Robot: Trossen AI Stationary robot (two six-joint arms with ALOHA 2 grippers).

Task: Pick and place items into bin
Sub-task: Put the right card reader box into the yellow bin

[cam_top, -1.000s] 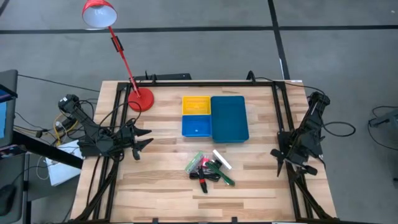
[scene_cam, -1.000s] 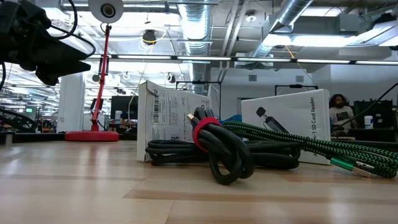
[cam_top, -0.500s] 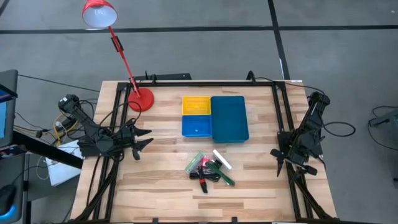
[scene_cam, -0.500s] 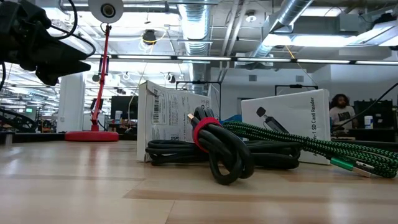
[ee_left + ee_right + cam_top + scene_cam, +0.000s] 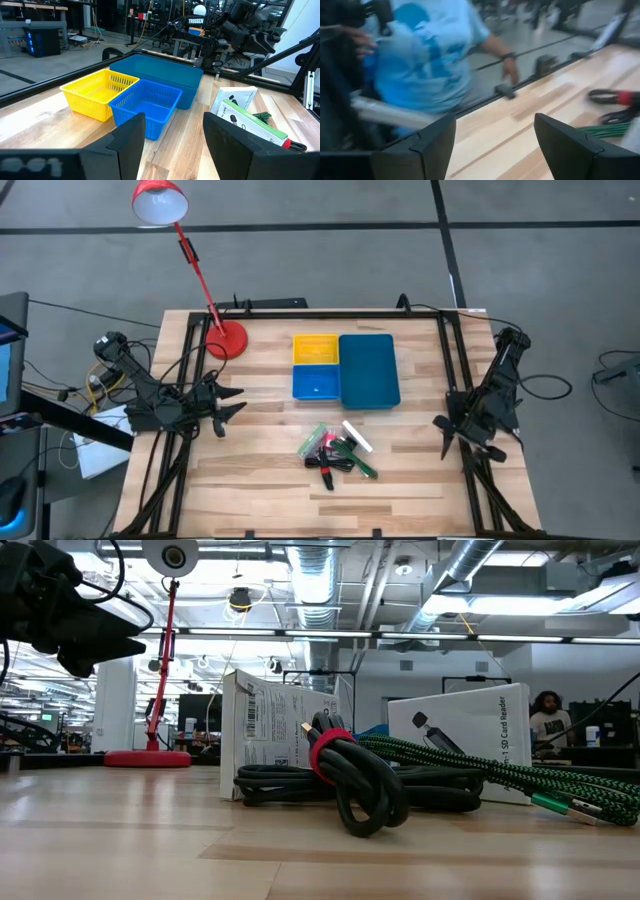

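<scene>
The items lie in a small pile on the table, near of the bin. The pile holds two white labelled boxes standing on edge, a coiled black cord with a red band, a green braided cord and a pink piece. The bin is a teal tray joined to a yellow and a blue basket. My left gripper hovers open at the table's left. My right gripper hovers open at the right.
A red desk lamp stands with its base on the far left corner. A black frame runs along the table's edges. A person in a light blue shirt stands beyond the table's near edge. Bare wood lies around the pile.
</scene>
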